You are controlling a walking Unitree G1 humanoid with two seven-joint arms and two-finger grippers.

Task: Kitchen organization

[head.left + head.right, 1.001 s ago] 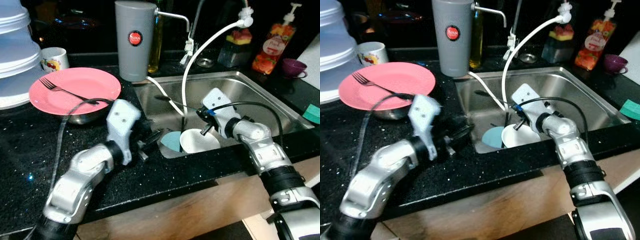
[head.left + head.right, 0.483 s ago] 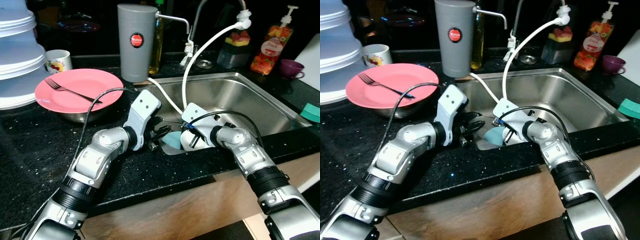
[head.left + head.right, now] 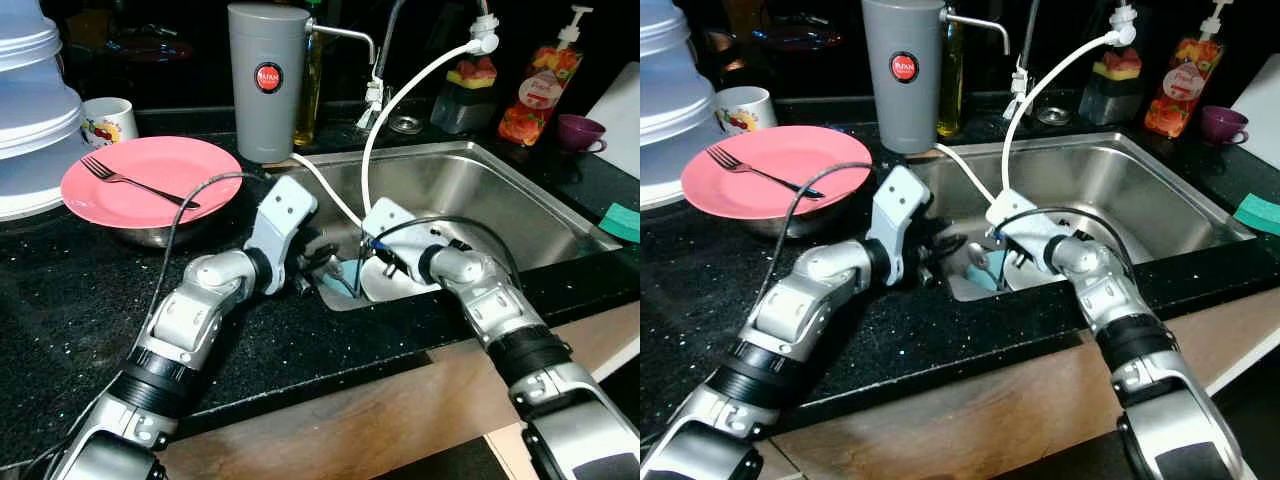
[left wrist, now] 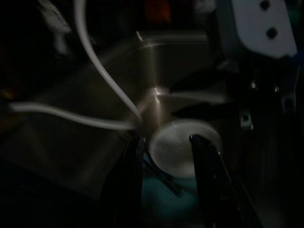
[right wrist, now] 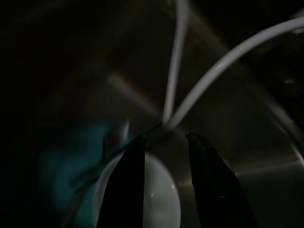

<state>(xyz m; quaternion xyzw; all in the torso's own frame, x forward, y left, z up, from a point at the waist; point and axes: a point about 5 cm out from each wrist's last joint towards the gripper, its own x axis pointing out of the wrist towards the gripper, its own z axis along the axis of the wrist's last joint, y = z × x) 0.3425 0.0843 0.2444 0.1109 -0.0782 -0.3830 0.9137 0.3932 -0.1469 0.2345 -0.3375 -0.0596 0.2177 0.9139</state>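
Observation:
A white bowl and a teal dish lie in the front left corner of the steel sink. A thin utensil rests across the teal dish. My left gripper reaches over the sink's left rim, open, with the white bowl seen between its fingers. My right gripper hangs just above the bowl from the right, also open. In the right wrist view its fingers frame the bowl, with the teal dish beside it.
A white hose loops down into the sink near both grippers. On the left counter, a pink plate with a fork sits on a steel bowl. Behind stand a grey jug, a mug, white containers and a soap bottle.
My left gripper has swung from the counter over the sink rim toward the dishes. My right gripper has shifted left over the white bowl. The camera has moved a little.

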